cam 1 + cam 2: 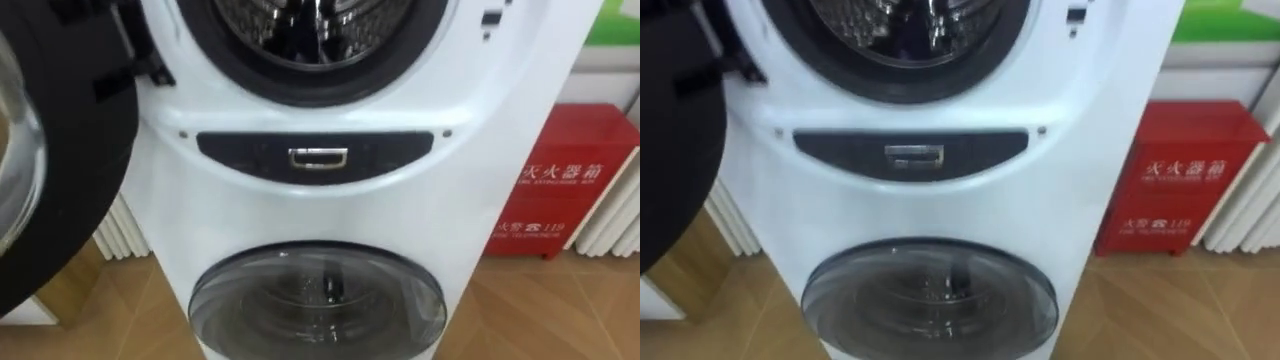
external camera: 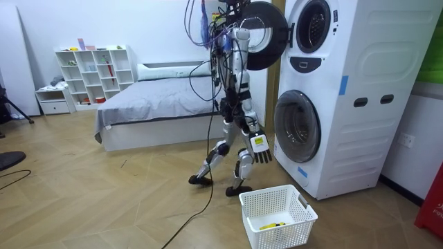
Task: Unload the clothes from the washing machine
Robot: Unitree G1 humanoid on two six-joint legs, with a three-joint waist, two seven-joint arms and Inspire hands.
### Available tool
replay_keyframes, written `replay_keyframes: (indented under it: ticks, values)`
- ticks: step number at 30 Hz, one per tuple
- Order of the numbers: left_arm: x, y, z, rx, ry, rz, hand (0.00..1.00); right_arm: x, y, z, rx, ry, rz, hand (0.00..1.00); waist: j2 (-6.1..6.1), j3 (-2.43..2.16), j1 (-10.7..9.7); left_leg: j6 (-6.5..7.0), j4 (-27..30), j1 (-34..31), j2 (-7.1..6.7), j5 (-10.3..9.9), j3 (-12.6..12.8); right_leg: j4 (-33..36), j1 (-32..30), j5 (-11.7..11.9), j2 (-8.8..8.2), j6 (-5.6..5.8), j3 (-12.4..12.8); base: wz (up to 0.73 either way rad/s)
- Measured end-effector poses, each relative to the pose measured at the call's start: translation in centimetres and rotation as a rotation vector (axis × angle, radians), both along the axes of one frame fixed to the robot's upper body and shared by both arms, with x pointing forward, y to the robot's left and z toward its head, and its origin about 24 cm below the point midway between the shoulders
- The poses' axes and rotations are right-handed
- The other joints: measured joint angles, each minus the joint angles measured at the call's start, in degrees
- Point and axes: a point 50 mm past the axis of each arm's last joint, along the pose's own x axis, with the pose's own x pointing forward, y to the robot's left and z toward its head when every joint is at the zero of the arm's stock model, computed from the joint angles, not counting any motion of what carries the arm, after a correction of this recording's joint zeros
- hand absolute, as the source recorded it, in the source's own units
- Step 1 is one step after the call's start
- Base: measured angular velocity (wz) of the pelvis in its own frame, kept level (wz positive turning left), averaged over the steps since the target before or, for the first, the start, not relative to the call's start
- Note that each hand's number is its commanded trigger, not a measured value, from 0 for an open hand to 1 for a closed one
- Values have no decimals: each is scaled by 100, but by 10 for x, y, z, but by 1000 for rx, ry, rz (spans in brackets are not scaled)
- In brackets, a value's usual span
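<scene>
One washing machine point(image 1: 420, 200) stands before the robot: a tall white tower with two round ports, one above the other. The upper door point(image 1: 60, 150), dark-rimmed with a glass bowl, is swung wide open to the robot's left. The lower door point(image 1: 318, 300) is closed, grey glass over a dim drum. Between the two ports sits one dark curved panel point(image 1: 318, 157) with a small metal pull at its middle.

The upper drum point(image 1: 270, 25) shows its lower part – bright perforated steel and a dark shape near the middle. I cannot tell whether that shape is cloth. No garment can be made out for certain in either drum.

On the floor in front of the machine, just beside the robot's feet, stands one white lattice basket point(image 2: 287, 232). One small yellow thing point(image 2: 270, 225) lies on its bottom; it is too small to tell whether it is clothing.

The robot stands upright close to the machine, facing it. Its right robot hand point(image 2: 259, 146) hangs low at thigh height in front of the lower door, fingers loose and pointing down, holding nothing.

One red cabinet point(image 1: 565, 180) stands on the floor to the machine's right. Behind the robot are one bed point(image 2: 159, 104) with grey bedding and one white shelf unit point(image 2: 97, 76).
</scene>
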Motion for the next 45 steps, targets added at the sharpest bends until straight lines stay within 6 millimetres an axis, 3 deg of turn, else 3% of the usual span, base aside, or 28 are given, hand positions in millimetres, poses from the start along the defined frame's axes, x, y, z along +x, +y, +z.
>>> replay_keyframes:
  ticks: [1,5,8,9,10,11,12,13,14,15,16,17,18,20,22,25,27,28,31,33,37,38,39,41,45]
  values:
    - [3,-1,1,5,-10,-10,0,3,0,0,0,-11,-4,0,0,-6,23,80,-458,67,-35,-91,11,-20,-123,119,-12,15,3,0]
    - [-7,0,-2,8,8,-5,0,9,-1,2,-2,-36,-14,0,0,-15,168,175,-1528,202,-218,-79,10,-119,-444,548,-113,103,75,-10]
    - [-29,7,-9,16,83,23,0,8,-2,2,-5,-38,-20,0,-12,-20,193,476,-1717,100,-458,36,73,-374,-468,1009,-321,247,104,10]
    - [-39,9,-11,18,107,34,0,10,-4,3,-9,-48,-33,0,-20,-36,164,568,-1707,-7,-571,90,92,-589,-454,1227,-419,379,129,8]
    - [-45,10,-12,18,123,42,0,10,-5,4,-10,-53,-39,0,-19,-45,171,617,-1689,-67,-591,148,115,-742,-424,1342,-455,528,184,5]
    - [-58,10,-15,13,162,64,0,11,-7,4,-12,-57,-48,0,101,-32,189,748,-1680,-175,-569,227,195,-886,-384,1498,-521,986,247,21]
    - [-70,13,-17,12,205,90,0,8,-8,4,-10,-57,-83,0,82,-36,120,776,-1679,-238,-529,320,286,-235,-326,1130,-721,897,221,47]
    - [-73,14,-17,14,213,97,0,5,-8,4,-8,-52,-96,0,82,-40,55,750,-1681,-258,-458,360,437,115,-217,783,-872,901,234,102]
    - [-74,15,-16,10,208,112,0,-7,-9,3,-12,-25,-117,0,56,-52,18,673,-1723,-234,-340,416,780,694,146,161,-1147,1044,376,119]
    - [-74,15,-16,2,199,134,0,-19,-10,2,-20,7,-129,0,-57,-72,93,485,-1800,-175,-385,506,1006,843,544,-322,-1376,1335,584,84]
    - [-77,18,-16,-10,195,188,0,-20,-8,1,-23,18,-133,0,-233,-81,285,370,-1725,-175,-522,597,1189,554,726,-657,-1482,1389,909,18]
    - [-81,17,-17,-22,201,224,0,-19,-8,1,-23,20,-131,0,-215,-67,340,368,-1652,-210,-572,600,1185,454,744,-715,-1470,1279,998,-35]
    - [-93,17,-17,-35,217,283,0,-14,-10,2,-31,1,-131,0,-93,-81,361,368,-1609,-238,-544,644,1097,175,834,-594,-1349,1313,1084,-31]
    - [-100,28,-15,-26,205,392,0,-13,-6,1,-19,-16,-132,0,-100,-86,375,418,-1752,-187,-529,725,960,-195,956,-355,-1181,1264,1140,-32]
    - [-100,40,-11,-15,172,486,0,-15,-10,2,-25,-15,-138,0,-117,-64,371,429,-1815,-153,-506,752,972,-443,1070,-141,-1131,1196,1125,-17]
    - [-85,63,-2,1,60,618,0,-20,-16,4,-35,-29,-178,0,-169,-82,321,453,-1839,-142,-493,751,1067,-635,1158,2,-1116,1222,1122,-9]
    - [-64,91,13,26,-61,701,0,-24,-21,5,-40,-41,-225,0,-160,-79,322,453,-1904,-115,-455,753,1120,-851,1246,116,-1053,1220,1185,-15]
    - [-48,108,26,57,-138,717,0,-26,-26,7,-58,-44,-239,0,-112,-84,331,452,-1910,-56,-445,752,1142,-925,1280,149,-1031,1225,1216,-7]
    - [-10,142,60,103,-327,733,0,-30,-38,12,-95,-61,-253,0,31,-41,350,451,-1958,-40,-428,746,1158,-941,1305,182,-1008,1228,1211,-6]
    - [25,168,96,163,-485,714,0,-35,-48,18,-133,-73,-255,0,218,-54,440,448,-2057,-1,-429,748,1203,-974,1318,182,-996,1229,1215,-9]
    - [56,201,147,239,-654,735,0,-39,-61,23,-173,-64,-246,0,460,-61,475,447,-2118,51,-437,753,1232,-987,1290,180,-979,1232,1303,-17]
    - [60,205,155,253,-677,727,0,-39,-61,23,-172,-62,-245,0,434,-54,480,447,-2121,47,-437,753,1234,-988,1266,180,-976,1233,1312,-17]
    - [68,212,172,279,-723,711,0,-40,-61,23,-174,-57,-236,0,503,-103,540,446,-2123,39,-436,754,1235,-973,1223,180,-963,1233,1342,-18]
    - [80,217,196,295,-813,693,0,-42,-62,24,-177,-50,-218,0,478,-95,587,446,-2122,51,-436,754,1234,-973,1224,180,-959,1233,1351,-11]
    - [98,221,241,365,-950,650,0,-39,-63,26,-185,-69,-203,0,412,-123,626,444,-2122,56,-437,753,1220,-1039,1274,181,-960,1232,1335,0]
